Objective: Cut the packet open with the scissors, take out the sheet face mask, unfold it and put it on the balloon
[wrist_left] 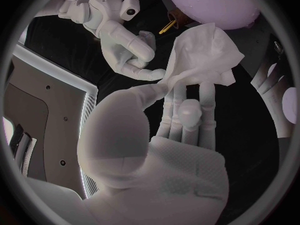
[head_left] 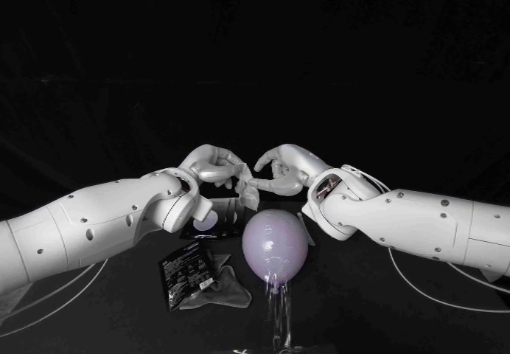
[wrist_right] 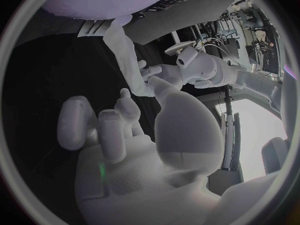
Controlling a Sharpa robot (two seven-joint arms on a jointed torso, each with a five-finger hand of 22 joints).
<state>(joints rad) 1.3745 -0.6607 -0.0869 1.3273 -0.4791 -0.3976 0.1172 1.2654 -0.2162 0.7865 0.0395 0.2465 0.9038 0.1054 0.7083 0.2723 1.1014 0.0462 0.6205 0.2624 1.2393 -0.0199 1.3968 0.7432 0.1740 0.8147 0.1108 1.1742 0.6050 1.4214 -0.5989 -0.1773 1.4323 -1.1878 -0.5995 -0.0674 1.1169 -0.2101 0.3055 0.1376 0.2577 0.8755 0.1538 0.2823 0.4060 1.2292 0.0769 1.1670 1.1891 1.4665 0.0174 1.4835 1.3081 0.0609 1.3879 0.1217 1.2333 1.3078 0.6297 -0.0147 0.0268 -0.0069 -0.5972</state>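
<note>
Balloon (head_left: 276, 243), one, mask (wrist_left: 205, 55), one, left hand (head_left: 213, 167), right hand (head_left: 279, 167)

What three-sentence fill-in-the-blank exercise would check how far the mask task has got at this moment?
1. The left hand alone pinches the white sheet face mask, raised ____ the black table.
2. The black packet lies on the robot's ____ side of the lilac balloon.
3. The balloon has ____ mask on it yet.
Missing words: above; left; no.
</note>
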